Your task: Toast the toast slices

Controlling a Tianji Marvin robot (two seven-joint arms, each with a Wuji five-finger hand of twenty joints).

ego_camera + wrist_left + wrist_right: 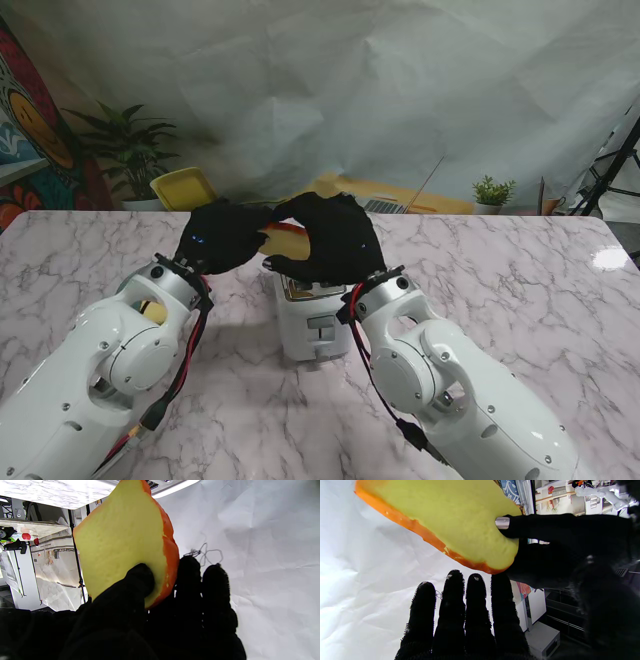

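Note:
A toast slice point(284, 230) with a pale yellow face and orange crust hangs in the air above the white toaster point(312, 325) at the table's middle. My left hand point(222, 237) is shut on it: in the left wrist view the thumb point(136, 580) presses the slice's face point(120, 537) against the fingers behind. My right hand point(335, 240) hovers over the toaster beside the slice. In the right wrist view its fingers point(475, 605) are straight and apart, just under the slice's crust edge point(450, 517), holding nothing. The left hand point(557, 550) grips the slice there too.
The marble table point(520, 290) stretches to both sides of the toaster. A yellow object point(185, 188) and a potted plant point(130, 150) stand at the far left edge. A laptop point(385, 205) and a small plant point(492, 192) sit behind the far edge.

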